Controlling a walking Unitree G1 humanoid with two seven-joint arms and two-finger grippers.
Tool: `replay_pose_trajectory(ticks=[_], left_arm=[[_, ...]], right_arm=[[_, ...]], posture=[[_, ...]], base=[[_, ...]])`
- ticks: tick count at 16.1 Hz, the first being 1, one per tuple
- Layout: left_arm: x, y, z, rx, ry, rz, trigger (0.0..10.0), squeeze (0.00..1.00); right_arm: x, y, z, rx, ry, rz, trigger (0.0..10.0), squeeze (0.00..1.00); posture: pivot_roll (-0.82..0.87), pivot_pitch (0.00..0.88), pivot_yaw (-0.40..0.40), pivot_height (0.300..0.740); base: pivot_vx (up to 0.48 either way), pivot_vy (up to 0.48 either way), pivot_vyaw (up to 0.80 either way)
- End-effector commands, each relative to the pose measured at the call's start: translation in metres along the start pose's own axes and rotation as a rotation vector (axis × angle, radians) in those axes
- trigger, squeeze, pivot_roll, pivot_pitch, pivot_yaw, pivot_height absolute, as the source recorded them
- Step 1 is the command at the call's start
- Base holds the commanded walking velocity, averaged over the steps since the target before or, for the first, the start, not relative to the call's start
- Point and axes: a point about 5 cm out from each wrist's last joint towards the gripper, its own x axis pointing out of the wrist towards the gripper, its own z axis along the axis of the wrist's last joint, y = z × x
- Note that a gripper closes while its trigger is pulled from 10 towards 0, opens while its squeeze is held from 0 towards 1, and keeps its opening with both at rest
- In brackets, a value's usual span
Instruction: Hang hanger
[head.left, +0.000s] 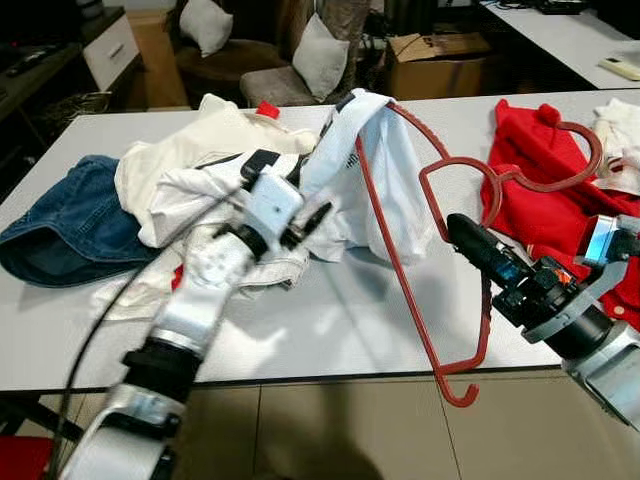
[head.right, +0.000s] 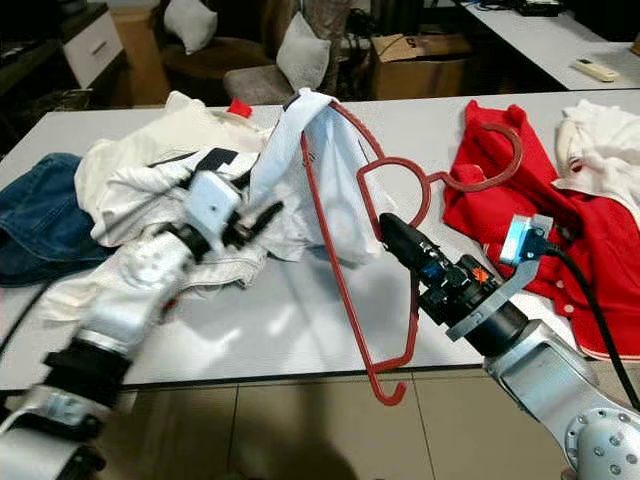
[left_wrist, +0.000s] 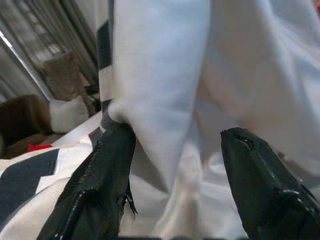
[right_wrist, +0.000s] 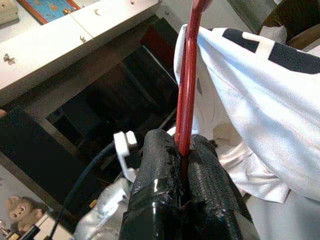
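Jaws of the right gripper (head.right: 388, 228) are clenched on the red hanger (head.right: 345, 290), pinching its thin bar between the two black fingers (right_wrist: 156, 190) where the wire bends toward the hook. The hanger stands tilted over the near edge of the bench (head.right: 300, 330), its lower corner hanging past that edge above the tiled floor (head.right: 300, 430), its curved hook (head.right: 495, 160) lying back over a red garment (head.right: 540, 220). One shoulder of the hanger is tucked inside a white shirt (head.right: 325, 170), which drapes off it down to the bench.

Jaws of the left gripper (head.left: 318, 215) are spread apart, one finger on either side of a fold of the white shirt just beside the hanger; the cloth runs between them without being pinched.

Behind the left gripper, away from the hanger, a heap of cream and white clothes (head.left: 200, 160) with black stripes covers the bench, and a pair of blue jeans (head.left: 60, 220) lies beyond that heap at the far left. More pale clothing (head.right: 600, 140) lies past the red garment on the side away from the hanger. Beyond the bench, behind the hanger, sit a chair with a white cushion (head.left: 320, 55), a cardboard box (head.left: 435, 60) and a second white table (head.left: 560, 35).
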Motion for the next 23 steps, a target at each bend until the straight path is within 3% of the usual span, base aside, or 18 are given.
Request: replay_pose_trajectory(ticks=[1,2,3,4,9,12,17,19,21,23], left_arm=[[0.005,0.005,0.0,0.063,0.003,0.068,10.0,0.0],[0.008,0.006,-0.002,0.081,0.013,0.108,10.0,0.0],[0.011,0.008,-0.005,0.081,0.026,0.15,8.6,0.0],[0.013,0.009,-0.005,0.09,0.025,0.171,0.0,0.0],[0.013,0.005,-0.003,0.035,-0.025,0.036,0.0,0.0],[0.009,0.009,-0.006,0.044,-0.026,-0.01,0.0,0.0],[0.007,0.023,-0.011,0.055,0.017,0.052,0.0,0.0],[0.007,0.024,-0.012,0.012,0.021,0.052,0.0,0.0],[0.008,0.024,-0.012,-0.075,0.013,0.033,0.0,0.0],[0.003,0.02,-0.003,-0.347,-0.045,-0.148,0.0,0.0]], right_arm=[[0.002,0.009,0.004,-0.011,-0.014,0.042,10.0,0.0],[0.002,0.009,0.004,-0.01,-0.016,0.044,10.0,0.0],[0.002,0.01,0.004,-0.007,-0.019,0.047,10.0,0.0],[0.002,0.01,0.004,-0.006,-0.02,0.049,10.0,0.0],[0.0,0.007,0.005,-0.007,-0.033,0.016,10.0,0.0],[-0.001,0.005,0.006,-0.007,-0.038,0.008,10.0,0.0],[0.0,0.005,0.006,-0.007,-0.04,0.013,10.0,0.0],[0.001,0.005,0.006,-0.009,-0.034,0.01,10.0,0.0],[0.001,0.005,0.006,-0.01,-0.038,0.007,10.0,0.0],[0.0,0.002,0.005,-0.028,-0.033,-0.021,10.0,0.0]], posture=[[-0.2,0.0,0.08,0.74],[-0.2,0.0,0.081,0.74],[-0.2,0.0,0.082,0.74],[-0.21,0.0,0.084,0.74],[-0.21,0.0,0.09,0.74],[-0.21,0.0,0.088,0.74],[-0.2,0.0,0.086,0.74],[-0.21,0.0,0.088,0.74],[-0.21,0.0,0.092,0.74],[-0.21,0.0,0.097,0.74]], base=[[0.0,0.0,0.0],[0.0,0.0,0.0],[0.0,0.0,0.0],[0.0,0.0,0.0],[0.0,0.0,0.0],[0.0,0.0,0.0],[0.0,0.0,0.0],[0.0,0.0,0.0],[0.0,0.0,0.0],[0.0,0.0,0.0]])
